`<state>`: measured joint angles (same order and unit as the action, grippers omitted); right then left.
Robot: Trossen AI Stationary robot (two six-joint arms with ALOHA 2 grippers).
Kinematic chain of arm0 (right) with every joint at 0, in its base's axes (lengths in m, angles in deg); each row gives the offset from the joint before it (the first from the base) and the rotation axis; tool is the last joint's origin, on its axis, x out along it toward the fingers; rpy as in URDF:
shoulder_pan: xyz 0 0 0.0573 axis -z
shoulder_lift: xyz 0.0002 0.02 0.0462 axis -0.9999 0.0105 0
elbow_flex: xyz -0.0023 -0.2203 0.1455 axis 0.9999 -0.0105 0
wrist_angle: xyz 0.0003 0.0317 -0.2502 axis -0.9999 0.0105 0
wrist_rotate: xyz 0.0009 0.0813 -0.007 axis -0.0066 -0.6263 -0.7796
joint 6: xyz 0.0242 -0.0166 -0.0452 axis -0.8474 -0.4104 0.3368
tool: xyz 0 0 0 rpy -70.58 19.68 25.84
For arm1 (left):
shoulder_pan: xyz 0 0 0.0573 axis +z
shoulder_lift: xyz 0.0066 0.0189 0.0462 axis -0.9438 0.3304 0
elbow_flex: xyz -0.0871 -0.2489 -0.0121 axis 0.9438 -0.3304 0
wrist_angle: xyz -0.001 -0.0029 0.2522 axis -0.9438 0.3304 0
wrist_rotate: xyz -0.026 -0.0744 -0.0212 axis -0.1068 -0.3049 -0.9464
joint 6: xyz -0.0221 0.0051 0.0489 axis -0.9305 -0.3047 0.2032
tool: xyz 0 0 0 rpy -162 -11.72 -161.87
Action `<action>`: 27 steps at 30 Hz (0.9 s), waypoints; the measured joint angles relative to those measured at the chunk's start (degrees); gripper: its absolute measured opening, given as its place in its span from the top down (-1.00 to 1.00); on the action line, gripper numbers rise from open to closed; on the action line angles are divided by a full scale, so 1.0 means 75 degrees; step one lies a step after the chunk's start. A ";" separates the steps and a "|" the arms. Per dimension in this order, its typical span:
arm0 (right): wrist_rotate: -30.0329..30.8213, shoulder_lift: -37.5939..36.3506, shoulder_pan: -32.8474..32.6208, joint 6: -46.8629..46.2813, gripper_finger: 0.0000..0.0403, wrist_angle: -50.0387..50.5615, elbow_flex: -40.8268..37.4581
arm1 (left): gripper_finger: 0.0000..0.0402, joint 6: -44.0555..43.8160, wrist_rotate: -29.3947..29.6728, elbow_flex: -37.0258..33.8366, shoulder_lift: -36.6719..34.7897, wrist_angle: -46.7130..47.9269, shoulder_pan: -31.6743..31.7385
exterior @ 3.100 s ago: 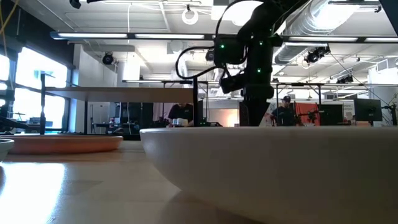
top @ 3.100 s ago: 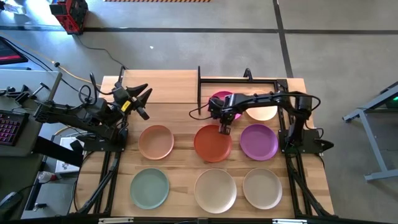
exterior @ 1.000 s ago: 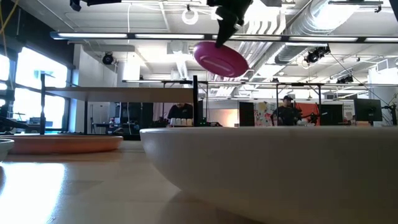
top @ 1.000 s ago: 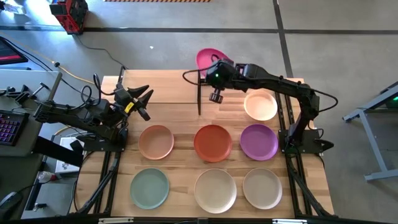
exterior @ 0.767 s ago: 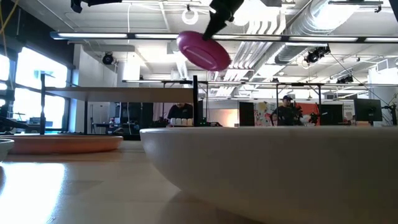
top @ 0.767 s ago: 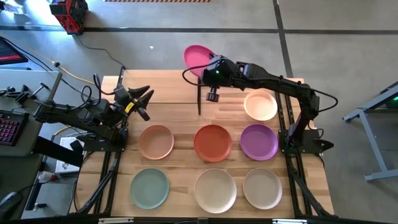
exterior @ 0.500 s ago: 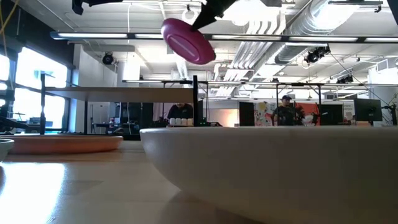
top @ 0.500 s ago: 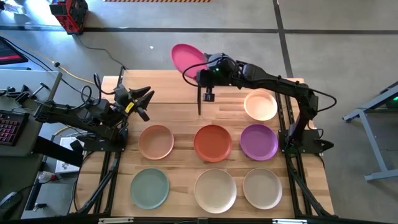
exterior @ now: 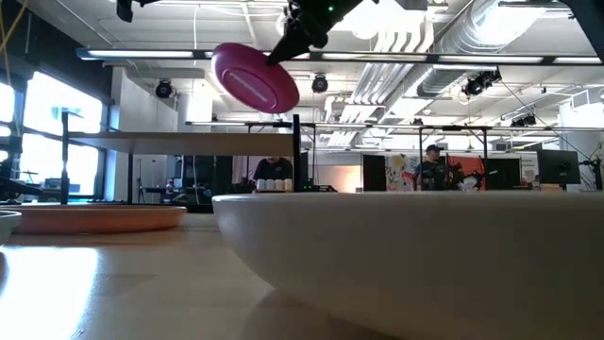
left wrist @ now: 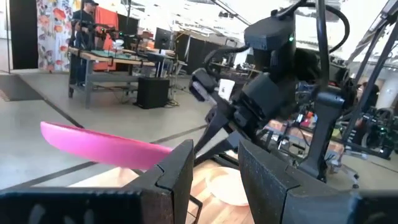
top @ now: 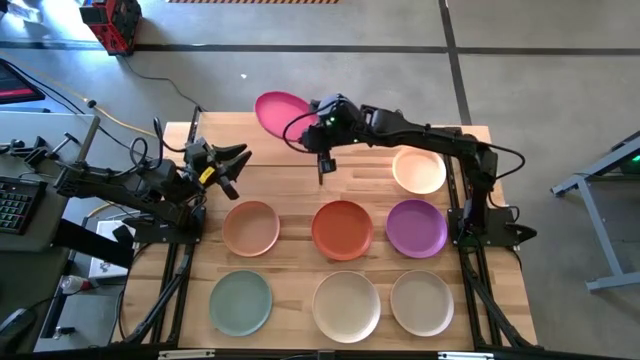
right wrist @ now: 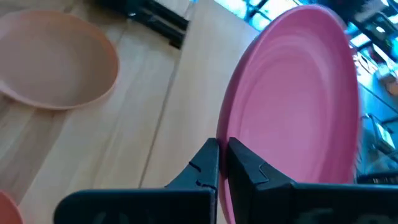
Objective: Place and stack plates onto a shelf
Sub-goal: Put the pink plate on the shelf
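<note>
Slatted wooden tabletop (top: 290, 280), set on a grey concrete floor, with a raised light-wood shelf (top: 262, 138) on thin black posts at its far left side. Six plates are laid out on the tabletop in two rows: peach plate (top: 251, 227), orange plate (top: 342, 229) and purple plate (top: 416, 227) in the middle row; mint green plate (top: 241, 302), cream plate (top: 346, 304) and beige plate (top: 422, 301) in the near row. One further pale plate (top: 419, 170) is seen at the far right, beside the right arm. Magenta plate (top: 281, 113) is held in the air, tilted, above the far edge of the shelf and clear of its board; in the low view it (exterior: 254, 77) is seen well above the shelf top. Right gripper (top: 318, 117) is stretched across toward the shelf, its fingers (right wrist: 245, 167) pinched together on the rim of the magenta plate (right wrist: 298, 118). Left gripper (top: 234, 158) is held over the near edge of the shelf, its fingers (left wrist: 273, 183) spread apart with nothing between them. People are seen at workbenches in the room behind.
</note>
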<state>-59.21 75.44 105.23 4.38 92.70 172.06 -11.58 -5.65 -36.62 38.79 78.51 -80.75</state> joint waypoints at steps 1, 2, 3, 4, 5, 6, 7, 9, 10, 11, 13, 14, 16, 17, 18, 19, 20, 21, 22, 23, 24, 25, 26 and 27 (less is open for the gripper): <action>-0.0011 0.0051 -0.0035 0.0109 1.00 -0.0042 0.0000 | 0.43 -0.0001 0.0010 0.0000 0.0000 0.0001 0.0000; -0.0040 0.0100 -0.0066 0.0214 1.00 -0.0113 -0.0001 | 0.43 0.0000 0.0011 0.0000 0.0000 0.0004 0.0000; -0.0055 0.0147 -0.0089 0.0318 1.00 -0.0125 -0.0001 | 0.43 0.0000 0.0012 0.0000 0.0000 0.0004 0.0000; -0.0065 0.0206 -0.0123 0.0427 1.00 -0.0131 0.0000 | 0.43 0.0000 0.0015 0.0000 0.0000 0.0005 0.0000; -0.0063 0.0268 -0.0147 0.0532 1.00 -0.0179 -0.0003 | 0.43 0.0000 0.0014 0.0000 0.0000 0.0007 0.0000; -0.0063 0.0317 -0.0166 0.0609 1.00 -0.0175 -0.0001 | 0.43 0.0003 0.0015 0.0000 0.0000 0.0007 0.0000; -0.0065 0.0374 -0.0183 0.0720 1.00 -0.0155 -0.0003 | 0.43 0.0003 0.0017 0.0000 0.0000 0.0007 0.0000; -0.0066 0.0469 -0.0206 0.0841 1.00 -0.0168 -0.0003 | 0.43 0.0003 0.0017 0.0000 0.0000 0.0007 0.0000; -0.0063 0.0516 -0.0216 0.0885 1.00 -0.0137 -0.0003 | 0.43 0.0003 0.0017 0.0000 0.0000 0.0009 0.0000; -0.0060 0.0559 -0.0218 0.0907 1.00 -0.0120 -0.0003 | 0.43 0.0003 0.0017 0.0000 0.0000 0.0010 0.0000; -0.0060 0.0623 -0.0218 0.0953 1.00 -0.0085 -0.0003 | 0.43 0.0003 0.0017 0.0000 0.0000 0.0011 0.0000; -0.0060 0.0640 -0.0218 0.0977 1.00 -0.0029 -0.0008 | 0.43 0.0006 0.0017 0.0000 0.0000 0.0016 0.0000; -0.0030 0.0693 -0.0218 0.1042 1.00 -0.0003 -0.0008 | 0.43 0.0006 0.0020 0.0000 0.0000 0.0016 0.0000; 0.0013 0.0707 -0.0212 0.1081 1.00 0.0067 -0.0006 | 0.43 0.0006 0.0020 0.0000 0.0000 0.0018 0.0000; 0.0048 0.0719 -0.0198 0.1120 1.00 0.0160 -0.0009 | 0.43 0.0006 0.0020 0.0000 0.0000 0.0019 0.0000; 0.0082 0.0752 -0.0189 0.1161 1.00 0.0185 -0.0009 | 0.43 0.0007 0.0020 0.0000 -0.0003 0.0023 0.0000; 0.0112 0.0777 -0.0171 0.1162 1.00 0.0189 -0.0009 | 0.43 0.0009 0.0020 0.0000 0.0000 0.0031 0.0000; 0.0151 0.0801 -0.0148 0.1164 1.00 0.0287 -0.0009 | 0.43 0.0009 0.0020 0.0000 0.0000 0.0042 0.0000; 0.0186 0.0833 -0.0119 0.1165 1.00 0.0409 -0.0009 | 0.43 0.0009 0.0020 0.0000 -0.0001 0.0048 0.0000; 0.0225 0.0873 -0.0103 0.1164 1.00 0.0448 -0.0009 | 0.43 0.0009 0.0020 0.0000 -0.0003 0.0045 0.0000; 0.0266 0.0895 -0.0078 0.1160 1.00 0.0458 -0.0009 | 0.43 0.0012 0.0020 0.0000 0.0000 0.0046 0.0000; 0.0278 0.0907 -0.0058 0.1159 1.00 0.0506 -0.0009 | 0.43 0.0012 0.0020 0.0000 0.0000 0.0051 0.0000; 0.0284 0.0910 -0.0052 0.1159 1.00 0.0523 -0.0009 | 0.43 0.0012 0.0023 0.0000 -0.0003 0.0051 0.0000; 0.0294 0.0910 -0.0044 0.1159 1.00 0.0497 -0.0009 | 0.43 0.0012 0.0021 0.0000 -0.0002 0.0051 0.0000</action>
<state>-57.01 82.26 104.90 13.07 96.43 172.00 -11.50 -5.49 -36.62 38.77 78.89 -80.75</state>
